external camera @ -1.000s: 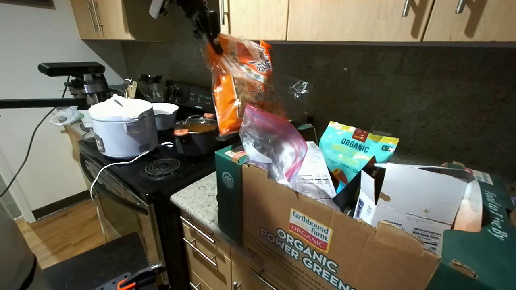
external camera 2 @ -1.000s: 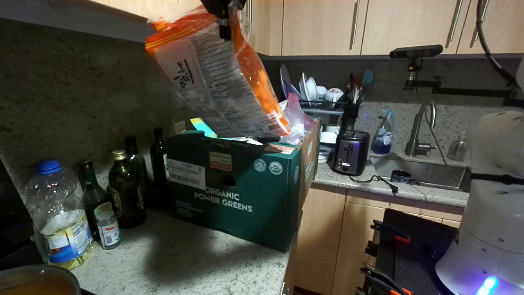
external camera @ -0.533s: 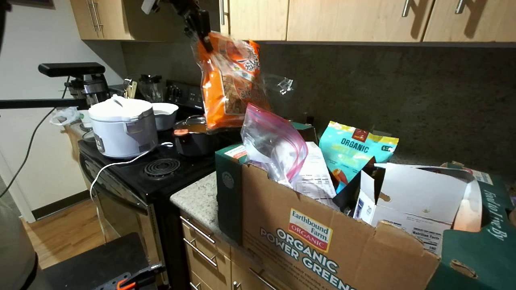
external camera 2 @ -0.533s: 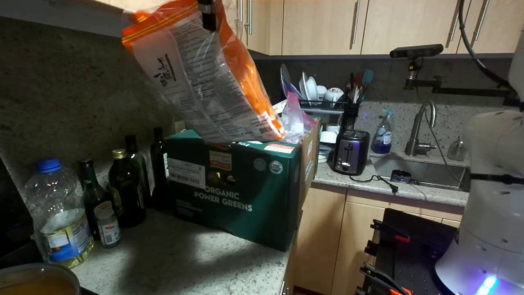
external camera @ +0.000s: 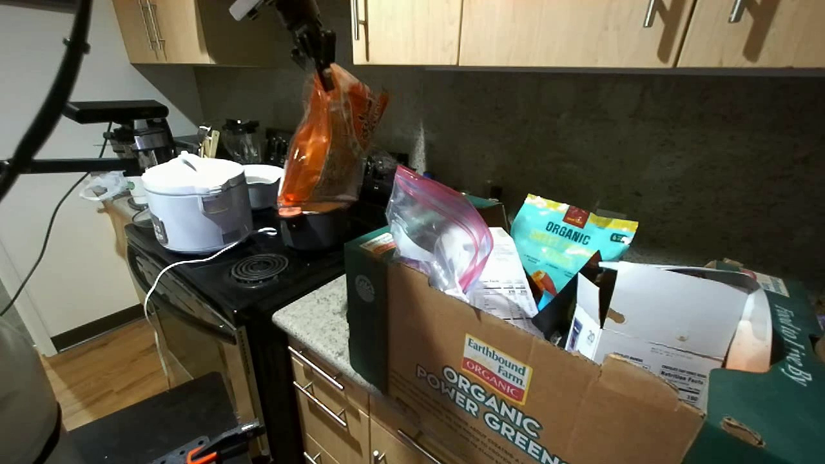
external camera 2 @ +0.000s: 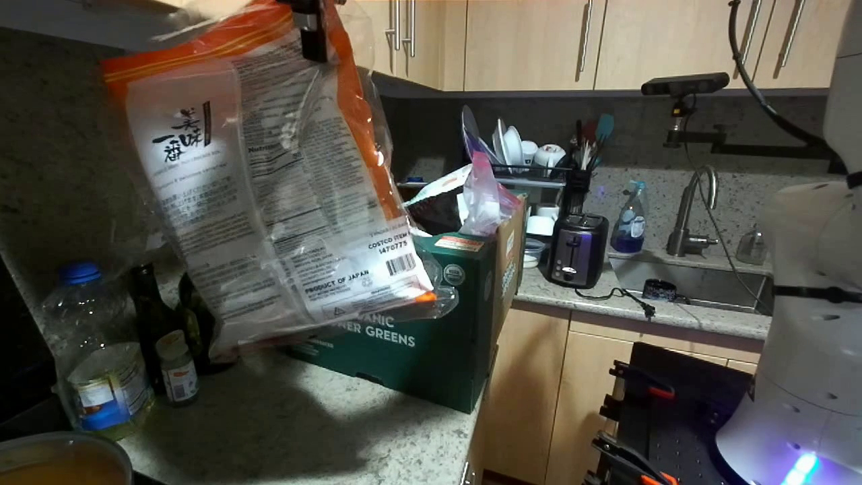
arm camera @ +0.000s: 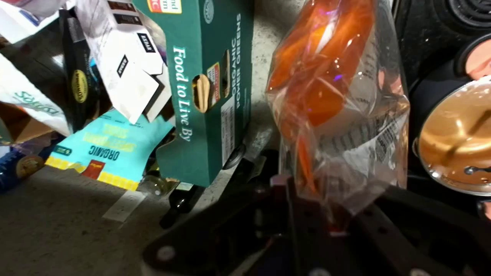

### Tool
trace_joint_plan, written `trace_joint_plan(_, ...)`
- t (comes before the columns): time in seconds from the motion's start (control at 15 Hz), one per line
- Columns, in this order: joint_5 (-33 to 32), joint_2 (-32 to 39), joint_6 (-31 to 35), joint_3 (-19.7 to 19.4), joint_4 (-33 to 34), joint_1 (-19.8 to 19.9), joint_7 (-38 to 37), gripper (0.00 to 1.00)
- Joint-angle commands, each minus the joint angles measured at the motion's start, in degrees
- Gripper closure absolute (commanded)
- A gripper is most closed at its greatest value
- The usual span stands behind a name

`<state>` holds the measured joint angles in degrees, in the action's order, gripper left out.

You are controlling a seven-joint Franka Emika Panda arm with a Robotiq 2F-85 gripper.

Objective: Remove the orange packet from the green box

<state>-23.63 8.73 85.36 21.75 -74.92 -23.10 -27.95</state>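
Observation:
The glossy orange packet hangs from my gripper, which is shut on its crinkled clear top edge. In an exterior view its pale printed back faces the camera, covering part of the green box. The packet is outside the box and higher than the counter. From the wrist, the orange packet appears between the green box and a pot. Its gathered plastic runs in between the dark fingers. Inside the box sit a pinkish clear bag and a teal packet.
A dark pot of amber liquid and a white cooker stand on the stove. Several dark bottles and a blue-capped jug line the wall behind the counter. Upper cabinets hang near the gripper's height.
The gripper has carried the packet away from the box, toward the stove side. The packet has swung round, turning its edge to an exterior camera. The box and its contents look unmoved.

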Motion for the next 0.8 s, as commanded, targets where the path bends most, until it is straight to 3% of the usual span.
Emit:
trace_joint_plan(0.0, 6.0, 1.9, -1.1, -0.9, 3.0, 1.5, 3.9, 0.99)
trace_joint_plan(0.47, 19.6, 3.8, 3.2, -2.1, -2.4, 7.0, 6.2, 0.99)
trace_joint_plan(0.73, 25.5, 2.3, 9.4, -1.9, -9.8, 9.4, 7.3, 0.99)
